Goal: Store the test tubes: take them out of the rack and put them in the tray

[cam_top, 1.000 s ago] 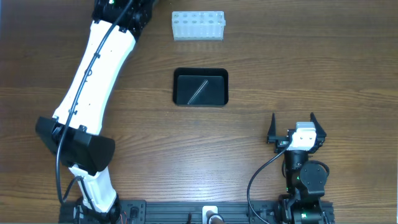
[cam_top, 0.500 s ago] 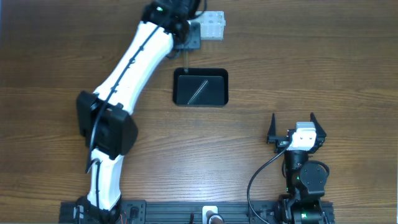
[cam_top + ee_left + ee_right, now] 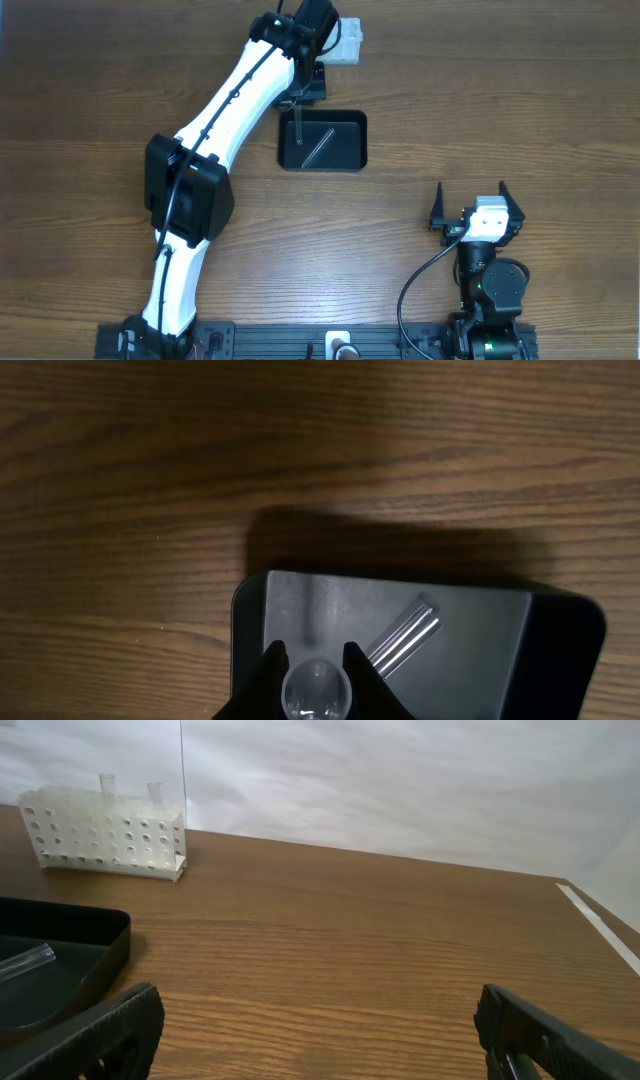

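Clearly you were in the placing step. Your left gripper (image 3: 316,665) hung over the tray (image 3: 345,158), above the tray corner on the rack (image 3: 347,42) side, with its fingers (image 3: 272,663) closed narrowly on a test tube (image 3: 317,691). That tube stood upright, seen end-on from the wrist, its lower end pointing at the tray floor. Whether it touched the floor could not be told. One other tube (image 3: 320,146) lay flat and slantwise in the tray, just beside the spot under the held one. Beyond the tray's far side the rack stood on the desk (image 3: 500,100). From the right wrist view two tubes (image 3: 106,784) rose from its holes, so by my judgement you had more trips ahead.

Your right gripper (image 3: 471,207) sat well apart from the tray, close to that arm's base, its fingers spread wide and holding nothing.

The next move, as I judged it, called for lowering and tipping the held tube so it would lie down rather than drop on end, and only then parting the fingers. Released upright, it could have toppled onto the lying tube or knocked against the tray wall. After that, you needed to lift clear of the tray and go to the rack for the next tube.
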Motion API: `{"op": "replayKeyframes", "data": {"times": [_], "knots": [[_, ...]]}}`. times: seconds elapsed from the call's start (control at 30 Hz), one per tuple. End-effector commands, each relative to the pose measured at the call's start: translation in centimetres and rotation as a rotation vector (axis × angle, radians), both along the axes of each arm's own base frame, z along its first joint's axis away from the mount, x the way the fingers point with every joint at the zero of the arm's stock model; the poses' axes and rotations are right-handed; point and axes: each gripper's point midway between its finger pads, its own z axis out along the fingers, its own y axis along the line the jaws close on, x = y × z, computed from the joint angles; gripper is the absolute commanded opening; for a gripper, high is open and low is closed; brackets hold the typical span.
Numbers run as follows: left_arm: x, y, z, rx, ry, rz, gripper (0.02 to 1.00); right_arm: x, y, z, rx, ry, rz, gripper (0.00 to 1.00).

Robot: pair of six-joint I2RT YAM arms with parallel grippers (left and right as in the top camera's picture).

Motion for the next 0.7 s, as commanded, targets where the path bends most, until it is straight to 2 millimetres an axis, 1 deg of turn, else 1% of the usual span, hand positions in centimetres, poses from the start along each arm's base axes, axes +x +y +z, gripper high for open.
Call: {"op": "replayKeyframes", "data": {"times": [0.03, 0.23, 0.3, 0.7], "knots": [[-0.3, 0.1, -1.2, 0.019, 0.026, 0.001, 0.159, 0.0, -0.3, -0.3, -0.006, 0.006, -0.016, 0.991], [-0.9, 0.4, -3.6, 0.053, 0.089, 0.001, 0.137, 0.0, -0.3, -0.3, -0.006, 0.006, -0.016, 0.993], [-1.0, 0.5, -4.1, 0.061, 0.103, 0.001, 0.132, 0.0, -0.3, -0.3, -0.006, 0.006, -0.016, 0.991], [-1.4, 0.7, -5.0, 0.086, 0.127, -0.023, 0.154, 0.0, -0.3, -0.3, -0.006, 0.006, -0.016, 0.991]]}}
